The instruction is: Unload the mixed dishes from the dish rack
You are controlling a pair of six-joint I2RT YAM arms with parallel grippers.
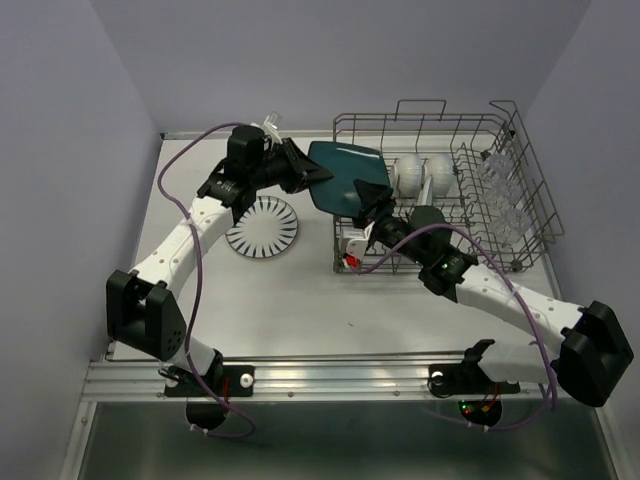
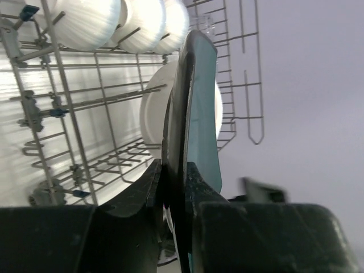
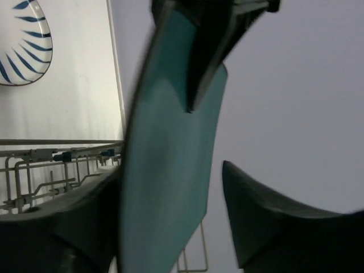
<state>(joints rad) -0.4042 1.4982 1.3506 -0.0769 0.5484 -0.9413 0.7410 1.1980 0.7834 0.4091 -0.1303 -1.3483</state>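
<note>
Firmly pinched between the fingers (image 2: 136,199) of the left gripper (image 1: 305,172): rim of the dark teal plate (image 1: 345,165), held roughly flat. Opposite, straddled by the parted jaws of the right gripper (image 1: 372,195), one finger against the plate face, the other apart from it. Beneath both sets of fingertips, left end of the dish rack (image 1: 440,118). Farther right, white bowls (image 1: 412,172) and clear tumblers (image 1: 500,190) among the tines. Below the left wrist, flat on the table (image 1: 200,300), a blue-striped plate (image 1: 262,227).
</note>
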